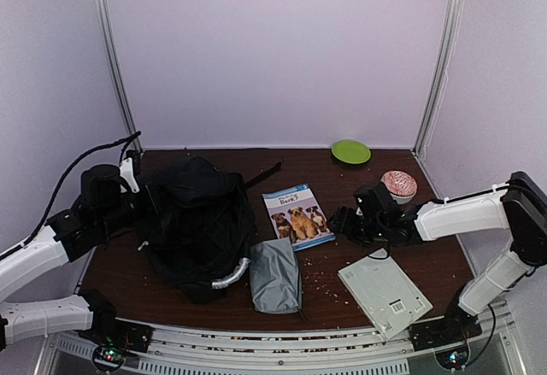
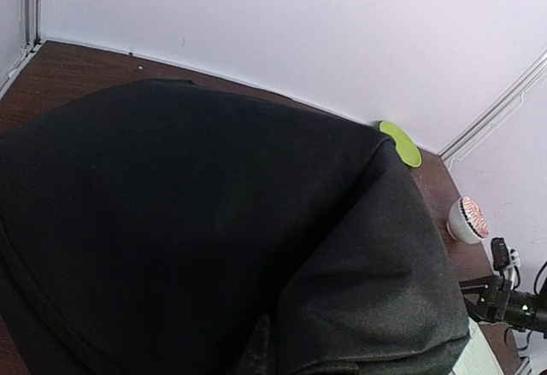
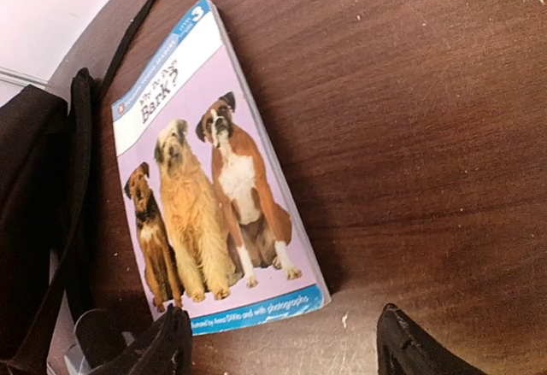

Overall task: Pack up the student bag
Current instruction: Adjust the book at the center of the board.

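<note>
The black student bag (image 1: 197, 221) lies on the left of the brown table, its grey-white handle (image 1: 231, 275) at the near side. My left gripper (image 1: 144, 200) is at the bag's left edge; in the left wrist view black fabric (image 2: 214, 238) fills much of the frame and hides the fingers. A dog picture book (image 1: 297, 215) lies to the right of the bag. My right gripper (image 1: 342, 221) is open just right of the book, low over the table. In the right wrist view the book (image 3: 214, 196) lies ahead, with the fingertips (image 3: 162, 349) wide apart by its near edge.
A grey zip pouch (image 1: 275, 277) lies at the near right side of the bag. A white flat booklet (image 1: 385, 294) lies near right. A green lid (image 1: 350, 151) and a pink-patterned bowl (image 1: 398, 185) stand at the back right. A black strap (image 1: 261, 176) trails from the bag.
</note>
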